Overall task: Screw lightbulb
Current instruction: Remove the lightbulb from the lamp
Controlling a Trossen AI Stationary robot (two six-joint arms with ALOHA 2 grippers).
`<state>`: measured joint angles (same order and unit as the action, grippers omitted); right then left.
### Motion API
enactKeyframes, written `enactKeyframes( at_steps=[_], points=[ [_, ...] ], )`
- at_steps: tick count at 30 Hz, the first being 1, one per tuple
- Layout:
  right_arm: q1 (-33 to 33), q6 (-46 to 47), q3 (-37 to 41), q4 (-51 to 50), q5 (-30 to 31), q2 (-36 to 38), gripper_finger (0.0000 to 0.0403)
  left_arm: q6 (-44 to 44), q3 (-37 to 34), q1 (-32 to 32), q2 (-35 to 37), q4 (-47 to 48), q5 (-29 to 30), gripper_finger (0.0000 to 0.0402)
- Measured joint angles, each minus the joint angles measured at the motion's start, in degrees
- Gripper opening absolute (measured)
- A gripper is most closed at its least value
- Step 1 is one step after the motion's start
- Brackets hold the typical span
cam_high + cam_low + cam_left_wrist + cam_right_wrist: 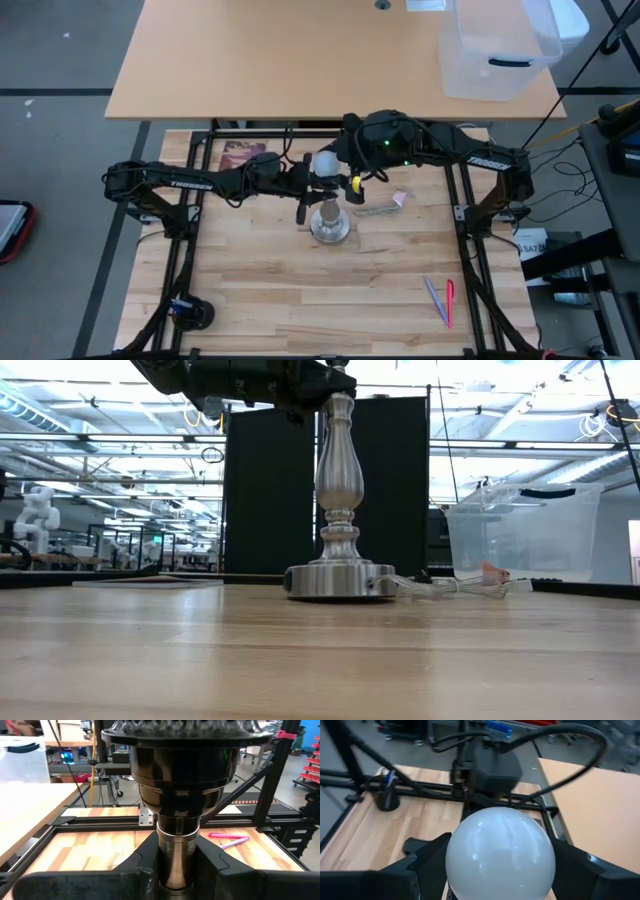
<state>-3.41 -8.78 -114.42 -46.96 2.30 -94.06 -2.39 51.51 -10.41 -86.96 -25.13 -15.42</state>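
The silvery stand (338, 510) rests on its round base (330, 226) mid-table, with a dark socket (182, 775) on top. My left gripper (316, 200) comes from the table's left and is shut on the stand's neck just under the socket. The lightbulb's frosted white globe (500, 852) sits above the socket, between the fingers of my right gripper (333, 168), which reaches in from the right. The bulb's screw base is hidden, so whether it sits in the socket cannot be told. My left gripper pinches the stand's silvery neck (175, 855), just below the dark socket, between its two fingers. The fingers come almost level from the table's left and lie across the upright stand, whose base stays on the table. My right gripper holds the lightbulb's white globe (460, 845) between its two fingers (427, 862), one on each side at its widest part. The fingers slant down from the table's right. The globe stands above the socket, its lower end hidden.
A clear wrapper with a pink tip (400, 198) and a cord lie right of the stand. Pink pens (442, 300) lie near the front right. A dark cup (193, 314) stands front left. A clear bin (495, 50) sits on the far table.
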Motion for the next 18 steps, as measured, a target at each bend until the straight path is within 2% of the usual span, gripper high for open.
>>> enactKeyframes(
  at_steps=[18],
  points=[
    [-6.3, -19.0, 0.0, -2.2, -26.2, -0.4, 0.0274, -2.6, 0.1, -0.7, -0.1, 0.4, -8.5, 0.0072]
  ],
)
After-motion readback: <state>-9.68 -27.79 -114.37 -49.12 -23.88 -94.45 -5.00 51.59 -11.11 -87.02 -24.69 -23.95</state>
